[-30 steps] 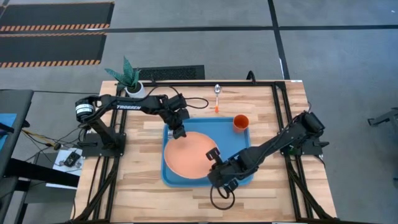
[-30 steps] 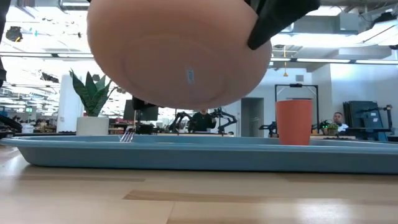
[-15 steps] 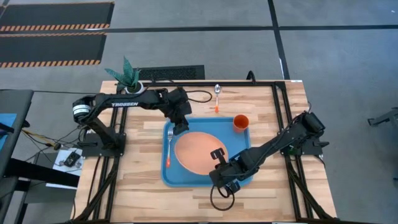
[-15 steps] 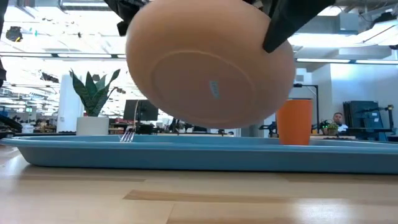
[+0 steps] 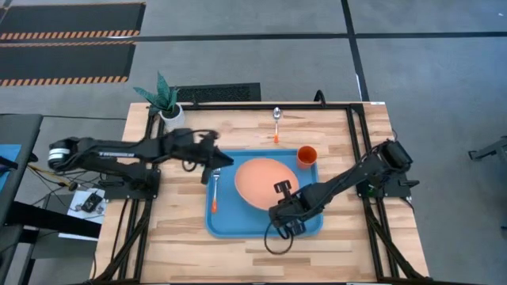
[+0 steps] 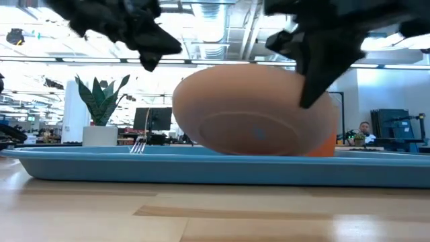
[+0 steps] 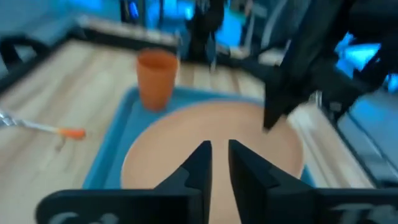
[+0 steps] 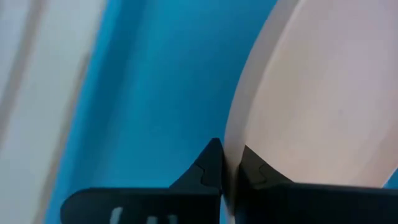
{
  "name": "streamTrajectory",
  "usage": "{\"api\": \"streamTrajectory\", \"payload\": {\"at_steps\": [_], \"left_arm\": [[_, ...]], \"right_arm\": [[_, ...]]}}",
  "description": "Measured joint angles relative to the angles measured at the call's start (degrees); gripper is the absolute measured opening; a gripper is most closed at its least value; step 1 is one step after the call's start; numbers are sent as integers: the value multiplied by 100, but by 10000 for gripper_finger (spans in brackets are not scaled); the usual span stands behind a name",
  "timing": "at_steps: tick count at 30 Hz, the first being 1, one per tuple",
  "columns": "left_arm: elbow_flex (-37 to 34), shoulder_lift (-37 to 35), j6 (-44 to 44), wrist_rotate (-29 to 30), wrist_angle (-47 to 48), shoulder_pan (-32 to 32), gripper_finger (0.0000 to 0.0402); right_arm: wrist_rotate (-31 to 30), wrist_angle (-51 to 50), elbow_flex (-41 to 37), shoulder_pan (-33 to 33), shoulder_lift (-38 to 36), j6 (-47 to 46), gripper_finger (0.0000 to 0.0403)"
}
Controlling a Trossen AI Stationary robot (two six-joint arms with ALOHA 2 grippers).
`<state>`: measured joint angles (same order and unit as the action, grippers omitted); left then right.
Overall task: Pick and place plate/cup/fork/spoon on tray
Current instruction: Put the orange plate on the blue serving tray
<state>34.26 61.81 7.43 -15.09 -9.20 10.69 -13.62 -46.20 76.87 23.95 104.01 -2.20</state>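
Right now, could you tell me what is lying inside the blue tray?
The tray holds the fork, the cup and the plate, tilted, its edge pinched by the right hand. Anything beneath the plate is hidden.

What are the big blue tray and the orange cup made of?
The tray looks like smooth moulded plastic, with even blue colour and rounded corners. The cup also looks like plastic, plain bright orange with thin walls, though that can't be confirmed by sight alone.
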Motion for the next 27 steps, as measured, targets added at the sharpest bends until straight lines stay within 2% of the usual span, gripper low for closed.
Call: {"api": "streamTrajectory", "payload": {"at_steps": [5,12,22,27], "left_arm": [[-884,-805,140,508,-934,-301,8],[-1396,-1505,428,893,-1069,-450,5],[-1727,-1583,688,1162,-1150,-544,6],[-1777,-1585,702,1410,-1162,-711,6]], "right_arm": [[-16,-18,-146,-148,53,-60,20],[111,14,-276,-93,55,-166,22],[558,340,-276,-51,331,-56,23],[565,387,-280,-56,525,94,25]]}}
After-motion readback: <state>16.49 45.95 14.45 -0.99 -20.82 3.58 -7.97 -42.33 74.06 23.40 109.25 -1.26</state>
